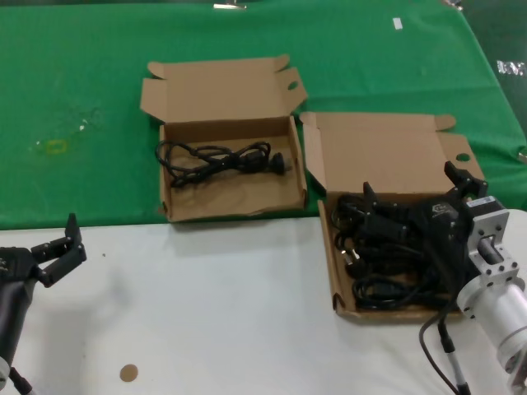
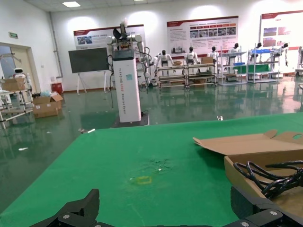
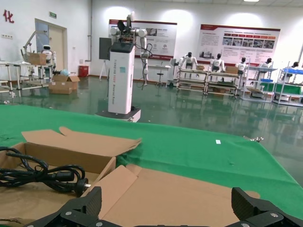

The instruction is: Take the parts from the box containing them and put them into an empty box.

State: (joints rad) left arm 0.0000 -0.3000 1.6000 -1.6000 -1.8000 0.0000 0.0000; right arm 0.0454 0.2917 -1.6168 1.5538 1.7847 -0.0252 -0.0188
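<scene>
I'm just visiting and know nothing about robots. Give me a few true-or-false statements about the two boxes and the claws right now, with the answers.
1. Both boxes have their lids open. True.
2. The left box holds one black cable. True.
3. The right box is empty. False: it holds a pile of black cables.
4. The right claw is over the right box, fingers spread. True.
5. The left claw is inside the left box. False: it hangs over the white table, apart from both boxes, holding nothing.
6. The boxes rest mostly on a red cloth. False: the cloth is green.
</scene>
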